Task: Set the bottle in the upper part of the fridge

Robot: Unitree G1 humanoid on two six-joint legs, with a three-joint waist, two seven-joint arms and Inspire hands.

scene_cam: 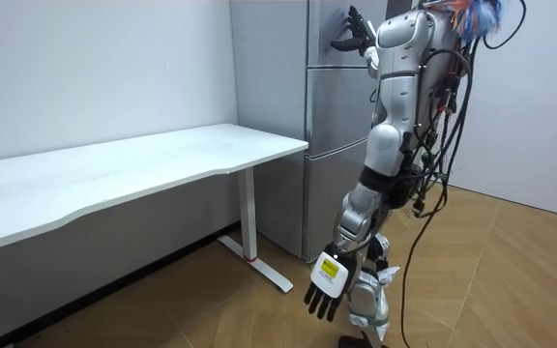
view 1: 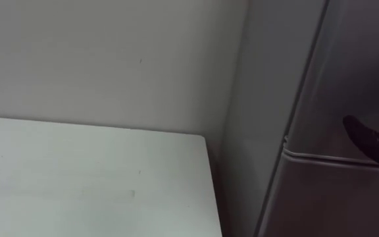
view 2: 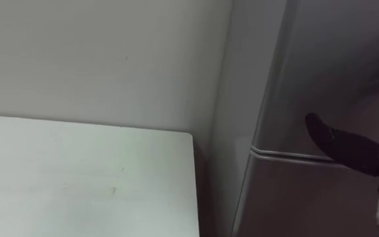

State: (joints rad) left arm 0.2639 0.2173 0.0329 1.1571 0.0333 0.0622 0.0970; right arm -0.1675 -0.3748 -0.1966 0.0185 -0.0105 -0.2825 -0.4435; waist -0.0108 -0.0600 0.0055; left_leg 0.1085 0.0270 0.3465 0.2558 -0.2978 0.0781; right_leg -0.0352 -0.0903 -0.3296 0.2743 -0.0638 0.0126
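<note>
Eye views: table (view 1: 77,178) at 8 o'clock, right edge just beside fridge (view 1: 321,99) flank, narrow dark gap between. Right hand (view 2: 344,146) at 3 o'clock, fingers straight, in front of upper door; doors closed. Room view adds: left hand (scene_cam: 325,285) hanging at 6 o'clock, fingers relaxed; bare floor (scene_cam: 511,271) at 4 o'clock. Bottle's place: cannot tell.
</note>
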